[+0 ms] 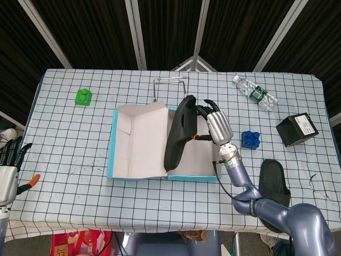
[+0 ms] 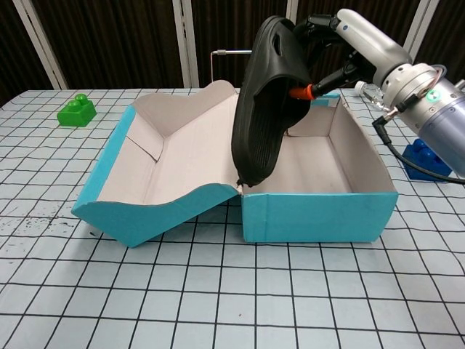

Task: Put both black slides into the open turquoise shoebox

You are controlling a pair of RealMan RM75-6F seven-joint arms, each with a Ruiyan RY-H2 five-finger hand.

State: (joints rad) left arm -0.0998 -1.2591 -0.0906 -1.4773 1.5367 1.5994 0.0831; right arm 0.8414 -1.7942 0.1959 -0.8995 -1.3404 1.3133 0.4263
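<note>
1. Black rubber slide, first [image 1: 179, 132] [image 2: 268, 102]: I have it gripped in my right hand [image 1: 216, 123] [image 2: 347, 36], fingers curled around its upper end. It hangs nearly on end, ridged footbed toward the chest camera, its lower tip at the box's front left corner.
2. Open turquoise cardboard shoebox [image 1: 193, 176] [image 2: 320, 215]: mid-table, pale lining, hinged lid [image 1: 136, 140] [image 2: 163, 156] lying open to its left.
3. Black rubber slide, second [image 1: 274, 180]: flat on the cloth near the front right edge, well apart from the box.
4. Left hand [image 1: 9, 166]: off the table's front left corner, fingers spread, holding nothing.
5. Surface: white cloth with black grid [image 1: 80, 144] [image 2: 218, 291], covering the whole table; dark slatted backdrop behind.
6. Right side: blue toy block [image 1: 250, 139] [image 2: 430, 159], clear plastic bottle [image 1: 254, 93] [image 2: 373, 91], black box [image 1: 297, 129].
7. Left rear: green toy block [image 1: 83, 96] [image 2: 77, 110].
8. Open room: wide bare cloth left of the lid and along the front edge.
</note>
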